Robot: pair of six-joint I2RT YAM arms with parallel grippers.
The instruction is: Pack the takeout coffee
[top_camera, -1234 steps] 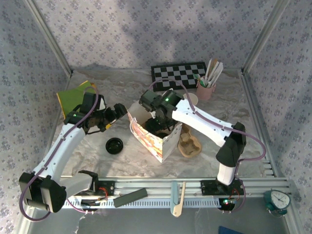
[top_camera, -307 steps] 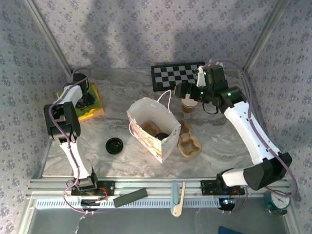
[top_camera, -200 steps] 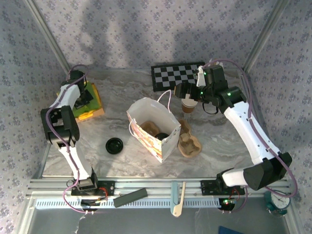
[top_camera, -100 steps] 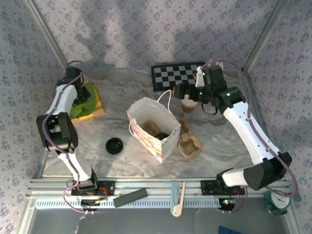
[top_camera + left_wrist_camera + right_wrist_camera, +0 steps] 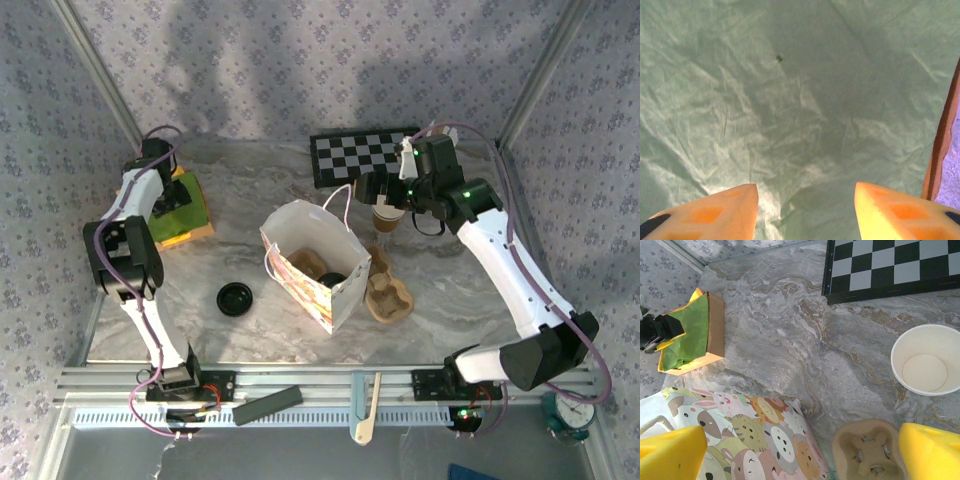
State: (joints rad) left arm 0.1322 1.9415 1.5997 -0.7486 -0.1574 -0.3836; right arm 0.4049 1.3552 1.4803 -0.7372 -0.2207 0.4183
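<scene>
Takeout coffee cup lidless on marble beside pulp tray, just ahead of one finger of right gripper, untouched; jaws wide, empty. Left gripper likewise agape over green cloth, holding nothing.

The left arm is rising steeply from its base, folding at a high elbow and reaching toward the far left, where its wrist is bending back down. The left gripper is pointing downward, its orange fingers standing well apart (the gap between them is plain in the wrist view). The right arm is stretching long along the right side, its forearm angling leftward. The right gripper is hovering, its yellow fingers likewise splayed wide.
</scene>
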